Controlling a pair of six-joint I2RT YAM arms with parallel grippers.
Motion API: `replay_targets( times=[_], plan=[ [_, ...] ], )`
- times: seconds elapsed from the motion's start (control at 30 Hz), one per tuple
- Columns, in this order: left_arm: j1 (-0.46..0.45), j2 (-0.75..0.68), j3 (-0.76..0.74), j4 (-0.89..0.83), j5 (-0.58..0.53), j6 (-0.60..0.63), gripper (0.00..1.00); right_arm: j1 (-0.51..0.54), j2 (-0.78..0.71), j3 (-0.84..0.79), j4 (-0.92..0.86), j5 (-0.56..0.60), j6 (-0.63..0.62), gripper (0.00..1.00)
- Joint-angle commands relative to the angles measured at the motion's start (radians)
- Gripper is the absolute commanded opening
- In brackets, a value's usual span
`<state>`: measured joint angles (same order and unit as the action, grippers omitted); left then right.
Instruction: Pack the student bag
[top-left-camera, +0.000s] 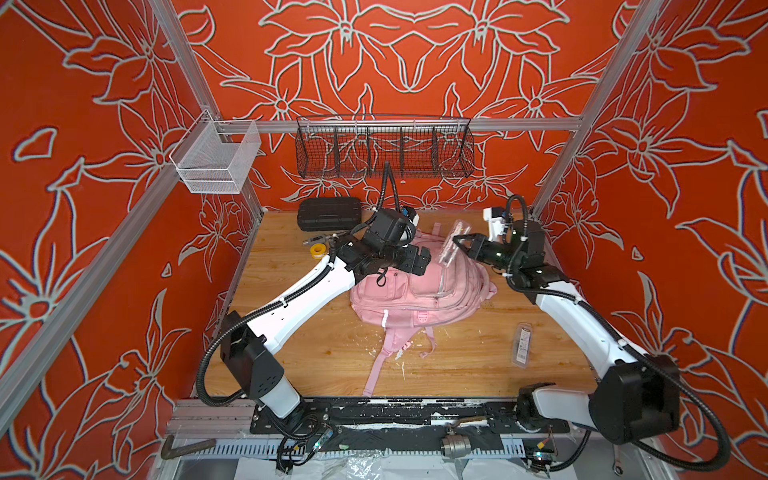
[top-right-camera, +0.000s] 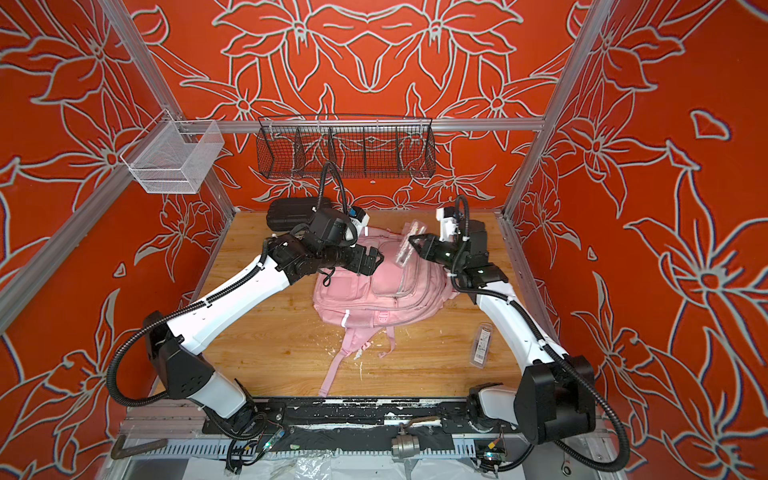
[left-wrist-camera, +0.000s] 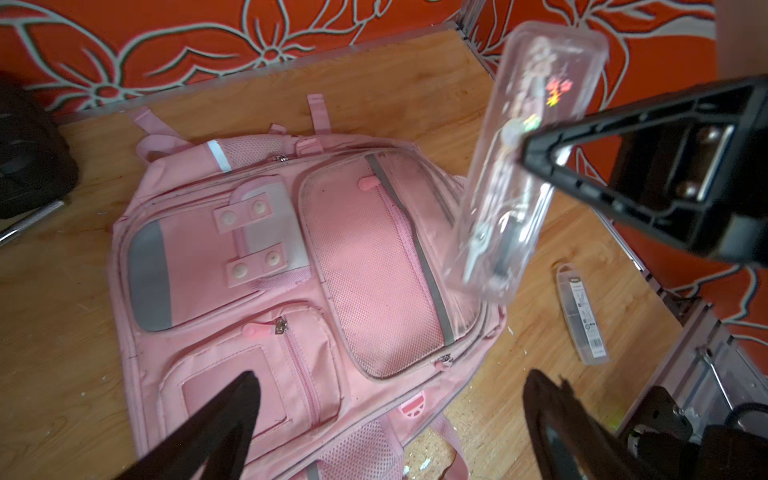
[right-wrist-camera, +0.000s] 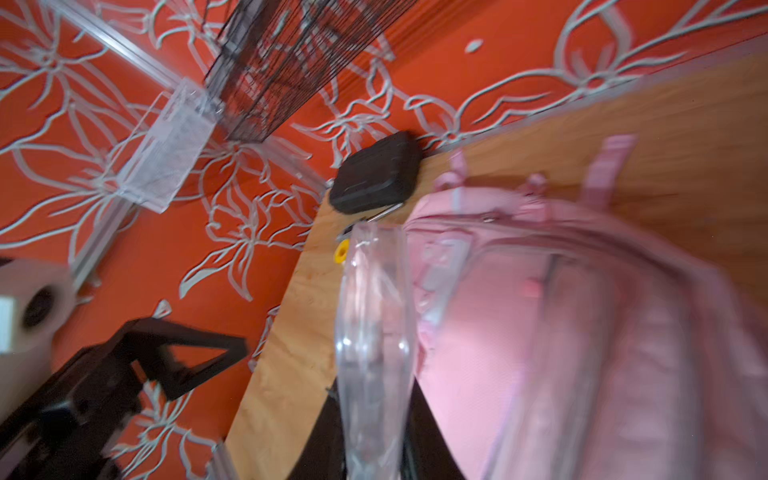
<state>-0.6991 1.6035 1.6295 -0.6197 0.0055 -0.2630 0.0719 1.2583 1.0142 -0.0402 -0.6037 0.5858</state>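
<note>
The student bag (top-left-camera: 419, 293) (top-right-camera: 374, 297) lies flat in the middle of the wooden table with its front pockets up and its straps trailing toward the near edge. It fills the left wrist view (left-wrist-camera: 291, 270) and shows blurred in the right wrist view (right-wrist-camera: 561, 311). My right gripper (top-left-camera: 456, 242) (top-right-camera: 411, 240) (right-wrist-camera: 376, 415) is shut on a clear plastic case (top-left-camera: 453, 249) (top-right-camera: 404, 249) (left-wrist-camera: 523, 166) (right-wrist-camera: 374, 332), held in the air over the bag's far right corner. My left gripper (top-left-camera: 422, 261) (top-right-camera: 371, 262) (left-wrist-camera: 392, 374) hovers open above the bag's front pockets, holding nothing.
A black ribbed case (top-left-camera: 328, 214) (top-right-camera: 291, 212) sits at the back left, with a yellow roll (top-left-camera: 318, 250) and a metal tool beside it. A second clear packet (top-left-camera: 523, 345) (left-wrist-camera: 582, 316) lies on the table at the right. Wire baskets (top-left-camera: 384, 149) hang on the rear rail.
</note>
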Motion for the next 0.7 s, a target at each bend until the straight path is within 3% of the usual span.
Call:
replay_targets(
  times=[0.0, 0.2, 0.4, 0.53, 0.6, 0.67],
  plan=[
    [-0.041, 0.064, 0.036, -0.041, -0.085, -0.102, 0.97, -0.126, -0.063, 0.049, -0.154, 0.016, -0.104, 0.12],
    [-0.126, 0.374, 0.326, -0.259, -0.147, -0.165, 0.88, -0.283, -0.148, 0.027, -0.266, 0.031, -0.166, 0.11],
    [-0.183, 0.688, 0.719, -0.502, -0.223, -0.179, 0.88, -0.313, -0.194, -0.017, -0.288, 0.022, -0.177, 0.11],
    [-0.184, 0.779, 0.820, -0.569, -0.259, -0.223, 0.84, -0.316, -0.203, -0.040, -0.293, 0.004, -0.181, 0.11],
    [-0.183, 0.792, 0.821, -0.575, -0.271, -0.239, 0.74, -0.316, -0.205, -0.053, -0.289, -0.004, -0.179, 0.11],
    [-0.183, 0.794, 0.821, -0.580, -0.271, -0.247, 0.53, -0.317, -0.203, -0.063, -0.283, -0.008, -0.178, 0.11]
  ],
)
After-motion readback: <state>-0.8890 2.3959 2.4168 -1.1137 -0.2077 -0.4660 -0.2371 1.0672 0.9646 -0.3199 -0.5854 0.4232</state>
